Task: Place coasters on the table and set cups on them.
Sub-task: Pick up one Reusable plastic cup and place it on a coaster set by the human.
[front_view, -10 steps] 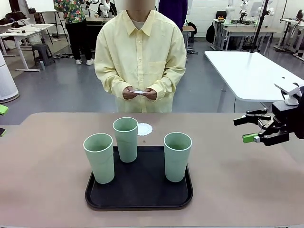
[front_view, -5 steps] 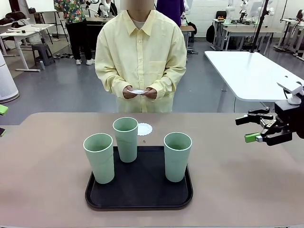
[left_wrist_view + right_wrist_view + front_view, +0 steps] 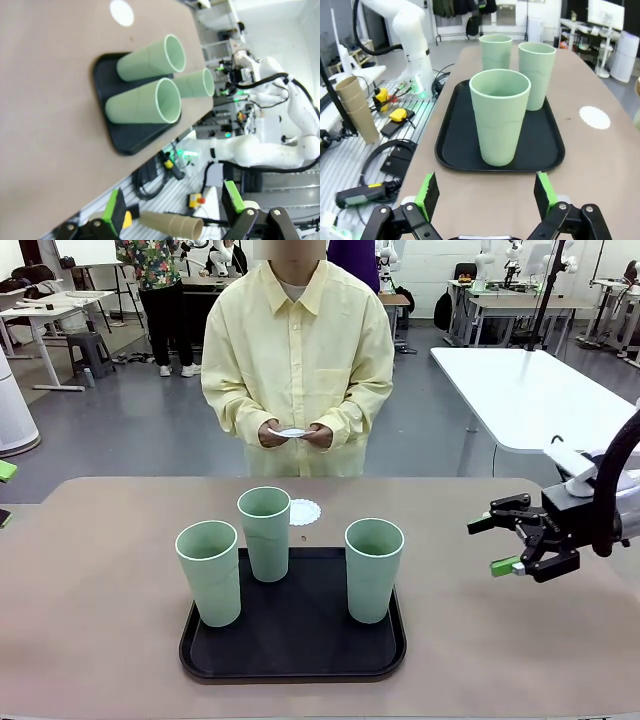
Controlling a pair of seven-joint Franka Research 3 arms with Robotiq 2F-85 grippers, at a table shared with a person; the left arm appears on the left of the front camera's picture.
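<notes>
Now right tool (image 3: 490, 545) nearer tray (image 3: 300, 645), spread wide like left tool (image 3: 172, 197), cups (image 3: 373, 575) unmoved.

**Right arm** (image 3: 583, 464): white shell, smooth and rounded. A thick black cable (image 3: 612, 472) loops over its wrist end.

**Right gripper** (image 3: 485, 547): black link-type body with two fingers. The pads (image 3: 503, 566) at the tips are bright green, and round silver pins (image 3: 559, 206) sit at the finger joints.

**Left gripper** (image 3: 172, 205): same build, with black links, green pads and silver pins.

**Left arm** (image 3: 410, 25): white with bulbous joints. A black lead (image 3: 356, 30) runs beside it, and there is a green glow at its foot.

**Person** (image 3: 297, 350): wears a pale yellow collared shirt (image 3: 300, 380), buttoned down the front. The long sleeves (image 3: 228, 390) end in cuffs, and a white layer shows at the neck.
</notes>
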